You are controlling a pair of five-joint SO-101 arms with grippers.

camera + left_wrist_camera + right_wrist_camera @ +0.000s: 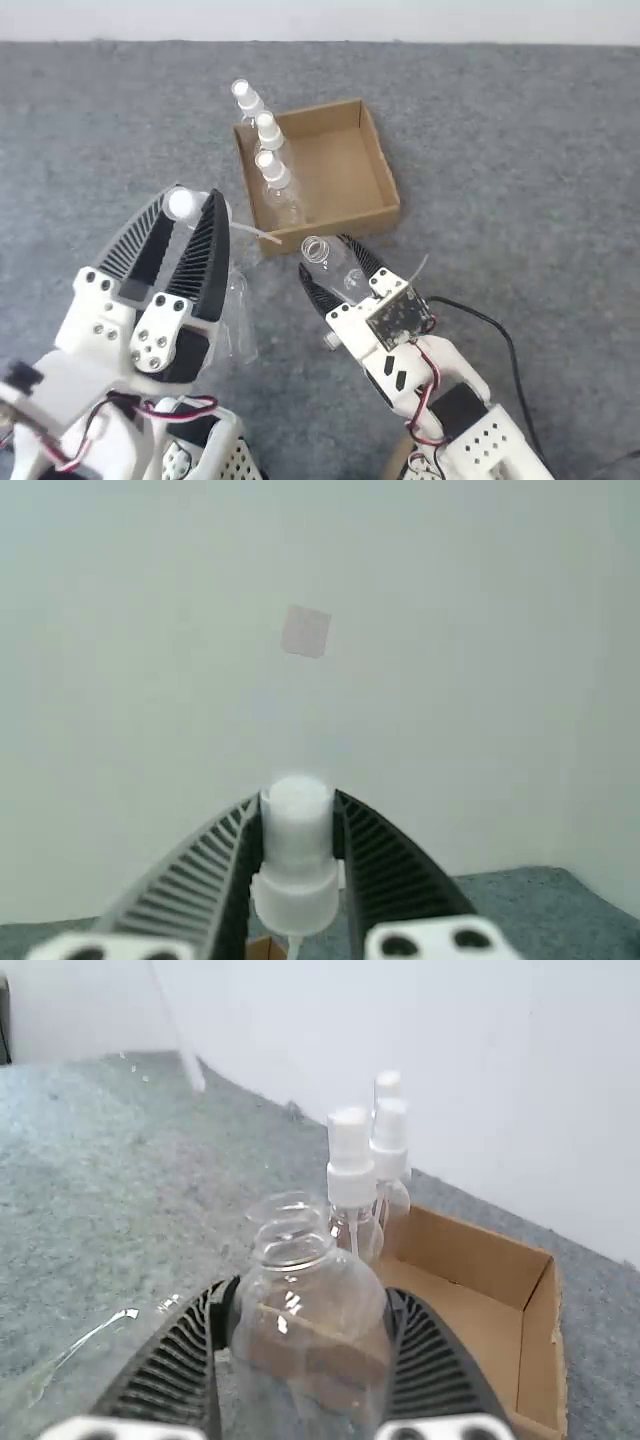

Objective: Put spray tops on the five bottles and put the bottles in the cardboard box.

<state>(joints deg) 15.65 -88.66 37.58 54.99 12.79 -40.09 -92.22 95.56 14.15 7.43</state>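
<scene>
Spray top (183,205) first, since the next move hangs on it: my left gripper (190,215) is clamped on its white head, collar showing below my fingertips. Its thin tube hangs down below the collar. So its long axis runs roughly up and down, hanging rather than lying over.

Just beside that arm, a clear bottle (240,315) seems to lie on the grey carpet (500,120), though I can't make out its neck.

To the right, my right gripper (328,265) is closed around the body of an open bottle (318,250). Its bare mouth faces up and tips a little toward the box. The mouth sits right of the tube's end, near it but apart.

I judge my left arm must carry the top rightward and swing the tube down over that mouth.

Beyond stands the cardboard box (380,165), with three capped bottles (275,180) lined along its left wall.
</scene>
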